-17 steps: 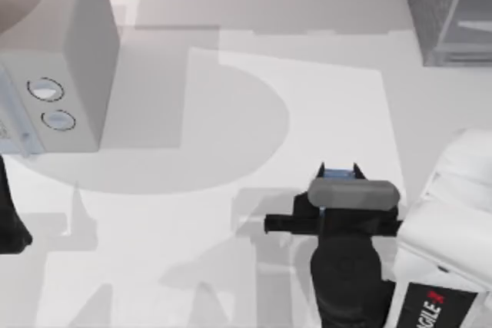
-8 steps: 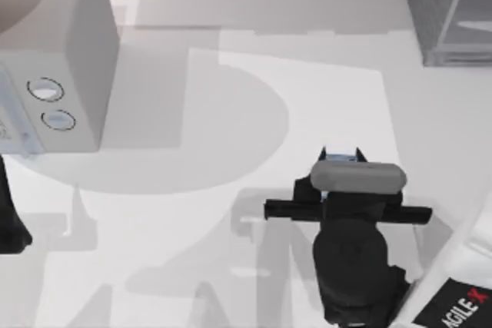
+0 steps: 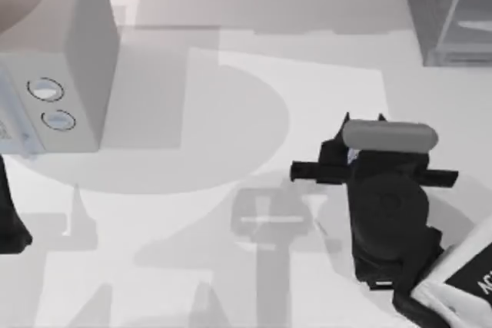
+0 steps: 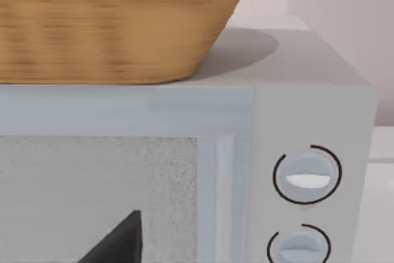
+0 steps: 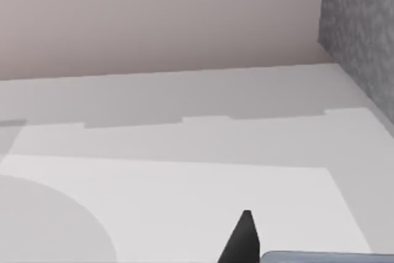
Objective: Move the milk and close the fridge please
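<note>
In the top view my right tool [image 3: 363,119] hangs over the desk [image 3: 231,113] right of centre, and a sliver of blue and white tucked against it, low beside the wrist, I take for the milk [image 3: 351,156]. Whether the tool is clamped on the carton I cannot tell, as the wrist covers it. The fridge [image 3: 446,5] stands in the upper right corner of the frame, so it lies up and to the right of the tool and the milk, with open desk between. I judge the right arm far nearer to it than the left arm [image 3: 9,224], which is parked at the left edge below the box with two dials [image 3: 69,59]. The left wrist view faces that box [image 4: 308,127], with a woven basket [image 4: 111,23] on top and a dark tip of my left tool [image 4: 117,241] at the lower edge; open or closed, I cannot tell. The right wrist view looks across bare desk [image 5: 184,170] to the back wall, with the fridge's speckled side [image 5: 363,23] at the upper right.
</note>
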`<state>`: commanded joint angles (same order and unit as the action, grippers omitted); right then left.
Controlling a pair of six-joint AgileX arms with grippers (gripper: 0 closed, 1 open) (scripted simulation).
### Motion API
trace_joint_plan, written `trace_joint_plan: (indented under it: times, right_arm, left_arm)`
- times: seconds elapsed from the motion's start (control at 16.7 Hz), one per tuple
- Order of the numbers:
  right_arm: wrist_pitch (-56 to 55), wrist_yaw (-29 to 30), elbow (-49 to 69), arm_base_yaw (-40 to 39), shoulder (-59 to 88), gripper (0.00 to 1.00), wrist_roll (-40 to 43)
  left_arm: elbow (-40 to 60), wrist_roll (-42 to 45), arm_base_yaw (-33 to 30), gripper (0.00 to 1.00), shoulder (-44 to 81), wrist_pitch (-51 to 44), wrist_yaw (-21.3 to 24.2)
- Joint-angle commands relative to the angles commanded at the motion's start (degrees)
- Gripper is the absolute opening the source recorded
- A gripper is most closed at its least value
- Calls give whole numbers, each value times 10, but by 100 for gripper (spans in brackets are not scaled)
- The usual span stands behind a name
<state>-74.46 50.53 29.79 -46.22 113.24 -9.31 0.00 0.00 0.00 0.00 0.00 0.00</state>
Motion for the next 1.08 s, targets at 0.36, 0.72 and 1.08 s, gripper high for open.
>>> trace_joint_plan:
  times: [0.36,0.72,1.08]
  right_arm:
    - [50,-265,-36,243,-135,0,44]
    - [100,-463,-70,435,-255,0,79]
    - [105,-481,-72,452,-268,0,83]
  left_arm:
    - [0,0,0,100,0,0,0]
    - [0,0,0,100,0,0,0]
    - [0,0,0,100,0,0,0]
